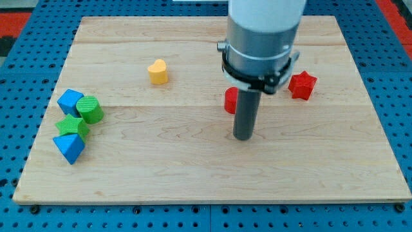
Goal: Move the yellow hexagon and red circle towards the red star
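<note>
The red star [302, 85] lies on the wooden board [206, 174] at the view's right. The red circle [230, 100] peeks out from behind my rod on its left side, partly hidden. The yellow hexagon does not show; the arm's body covers the area between the red circle and the star. My tip [242, 136] rests on the board just below and to the right of the red circle, left of and below the red star.
A yellow heart [158, 71] lies at upper left of centre. At the view's left sit a blue cube [69, 101], a green cylinder [91, 109], a green star [70, 126] and a blue triangular block [69, 147].
</note>
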You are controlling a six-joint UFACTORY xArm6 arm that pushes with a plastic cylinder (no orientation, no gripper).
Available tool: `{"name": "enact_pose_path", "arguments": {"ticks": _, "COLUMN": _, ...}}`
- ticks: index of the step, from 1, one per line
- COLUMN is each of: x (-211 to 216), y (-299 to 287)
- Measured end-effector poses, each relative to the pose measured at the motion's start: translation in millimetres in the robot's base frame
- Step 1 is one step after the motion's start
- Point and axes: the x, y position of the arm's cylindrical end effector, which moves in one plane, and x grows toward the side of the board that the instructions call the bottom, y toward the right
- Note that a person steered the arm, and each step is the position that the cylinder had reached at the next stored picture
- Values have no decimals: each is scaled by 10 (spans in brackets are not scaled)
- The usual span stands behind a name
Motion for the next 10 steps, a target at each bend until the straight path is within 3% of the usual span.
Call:
{"name": "enact_pose_path", "arguments": {"ticks": 2, "x": -658, "y": 94}}
{"name": "enact_pose_path", "arguments": {"ticks": 3, "x": -516, "y": 109}}
{"name": "enact_pose_path", "arguments": {"ticks": 5, "x": -524, "y": -901}}
{"name": "enact_pose_path", "arguments": {"ticks": 6, "x": -981, "y": -425}}
{"name": "enact_pose_path", "arguments": {"ticks": 7, "x": -1060, "y": 346}}
{"name": "enact_pose_path", "arguments": {"ticks": 8, "x": -920, "y": 308}}
{"name": "enact_pose_path", "arguments": {"ticks": 9, "x": -376, "y": -582}}
{"name": "enact_pose_path", "arguments": {"ticks": 10, "x": 122, "y": -348}}
